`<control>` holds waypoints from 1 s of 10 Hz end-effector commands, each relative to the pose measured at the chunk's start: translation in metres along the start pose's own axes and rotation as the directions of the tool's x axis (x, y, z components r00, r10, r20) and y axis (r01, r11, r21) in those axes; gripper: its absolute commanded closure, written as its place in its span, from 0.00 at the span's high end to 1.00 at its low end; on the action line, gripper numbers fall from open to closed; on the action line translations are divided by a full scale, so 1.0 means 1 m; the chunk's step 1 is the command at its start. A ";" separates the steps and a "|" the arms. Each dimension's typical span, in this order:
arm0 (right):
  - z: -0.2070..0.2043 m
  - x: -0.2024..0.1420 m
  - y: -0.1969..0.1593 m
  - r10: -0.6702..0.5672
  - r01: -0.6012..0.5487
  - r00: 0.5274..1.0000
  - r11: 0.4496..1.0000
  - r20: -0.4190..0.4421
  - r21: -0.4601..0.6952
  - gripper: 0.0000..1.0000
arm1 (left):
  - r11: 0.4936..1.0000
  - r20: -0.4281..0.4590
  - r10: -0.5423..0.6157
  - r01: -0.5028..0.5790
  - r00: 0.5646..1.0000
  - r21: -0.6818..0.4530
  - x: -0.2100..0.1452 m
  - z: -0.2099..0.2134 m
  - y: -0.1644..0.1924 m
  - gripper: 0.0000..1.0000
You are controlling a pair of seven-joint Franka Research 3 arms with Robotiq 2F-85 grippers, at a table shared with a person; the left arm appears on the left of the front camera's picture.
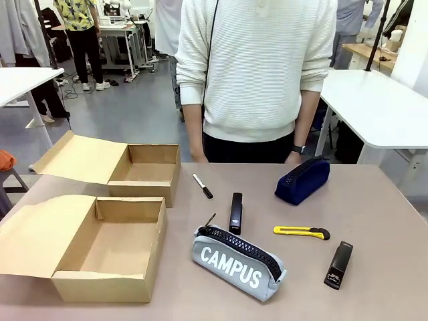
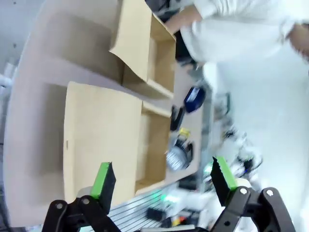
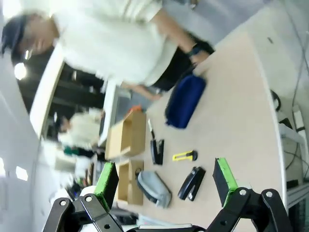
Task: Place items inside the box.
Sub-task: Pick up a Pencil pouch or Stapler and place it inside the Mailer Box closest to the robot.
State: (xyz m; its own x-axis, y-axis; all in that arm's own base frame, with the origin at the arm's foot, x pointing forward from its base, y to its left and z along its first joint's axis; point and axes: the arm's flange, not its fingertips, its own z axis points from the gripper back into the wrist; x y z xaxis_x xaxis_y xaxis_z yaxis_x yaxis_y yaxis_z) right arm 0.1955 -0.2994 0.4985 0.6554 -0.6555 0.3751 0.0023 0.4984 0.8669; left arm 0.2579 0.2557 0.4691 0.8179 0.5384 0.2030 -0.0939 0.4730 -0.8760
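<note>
The grey "CAMPUS" pencil case point(image 1: 239, 260) lies at the table's front middle. Behind it is a black stapler point(image 1: 236, 212), and a second black stapler point(image 1: 338, 265) lies at the front right. A yellow utility knife point(image 1: 301, 232) rests between them. The black-capped white marker point(image 1: 202, 186) lies near the far box point(image 1: 144, 174). The dark blue pouch point(image 1: 303, 179) sits at the far right, by the person's hand. The near open box point(image 1: 114, 251) stands empty at the front left. My left gripper point(image 2: 161, 181) hangs open high above the boxes. My right gripper point(image 3: 164, 181) is open above the table's right side.
A person in a white sweater point(image 1: 257, 73) stands at the far edge, hands down by the table. Both cardboard boxes have flaps point(image 1: 37, 234) spread out to the left. White tables point(image 1: 378, 103) stand behind on both sides.
</note>
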 end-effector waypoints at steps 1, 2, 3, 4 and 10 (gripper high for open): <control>-0.012 -0.008 0.033 0.120 -0.118 0.990 0.993 -0.073 0.024 1.00 | 0.904 0.475 0.344 -0.148 0.810 -0.401 -0.051 -0.075 -0.022 1.00; -0.012 -0.008 0.033 0.120 -0.118 0.990 0.993 -0.073 0.024 1.00 | 1.000 0.000 0.000 0.000 1.000 0.000 0.000 0.000 0.000 1.00; -0.012 -0.008 0.033 0.120 -0.118 0.990 0.993 -0.073 0.024 1.00 | 1.000 0.000 0.000 0.000 1.000 0.000 0.000 0.000 0.000 1.00; -0.012 -0.008 0.033 0.120 -0.118 0.990 0.993 -0.073 0.024 1.00 | 1.000 0.000 0.000 0.000 1.000 0.000 0.000 0.000 0.000 1.00; -0.040 -0.033 0.046 0.191 -0.190 0.970 0.982 -0.152 0.017 1.00 | 1.000 0.000 0.000 0.000 1.000 0.000 0.000 0.000 0.000 1.00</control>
State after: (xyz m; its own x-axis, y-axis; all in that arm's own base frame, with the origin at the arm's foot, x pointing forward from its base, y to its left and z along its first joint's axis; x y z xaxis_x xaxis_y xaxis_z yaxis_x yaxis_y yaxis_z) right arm 0.2007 -0.2592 0.5156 0.7348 -0.5253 0.4290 -0.0740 0.5666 0.8206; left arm 0.2593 0.2570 0.4692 0.8124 0.5523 0.1869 -0.1130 0.4637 -0.8788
